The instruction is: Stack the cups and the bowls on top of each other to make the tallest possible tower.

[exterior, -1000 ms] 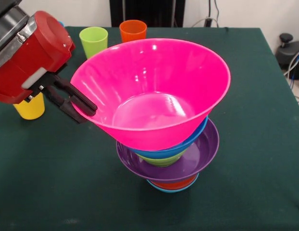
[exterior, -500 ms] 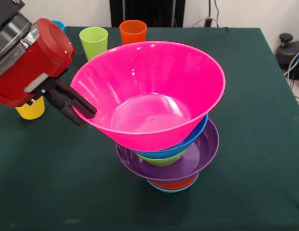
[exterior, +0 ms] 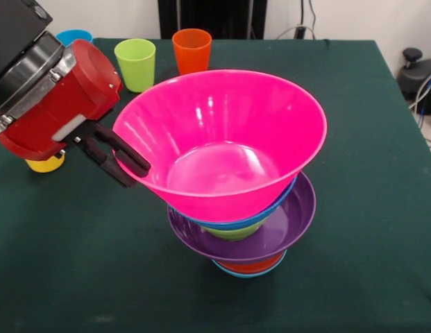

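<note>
A dark green table fills the room's centre, and on it the tower of nested bowls stands toward the near side. Largest of all, the pink bowl sits on top, tilted, its rim higher on the right and dipping on the left, where the red and black arm reaches in from the upper left. The gripper is clenched on the pink bowl's left rim, one dark finger inside the wall and one outside.

Beneath the pink bowl comes the deep blue bowl, then a sliver of the green bowl, all resting in the wide purple bowl. Under that the orange bowl sits in the light-blue bowl, lowest in the stack.

At the far side, well apart from the tower, the lime green cup and orange cup stand upright side by side. The blue cup shows only its rim behind the arm, and the yellow cup peeks out below it.
</note>
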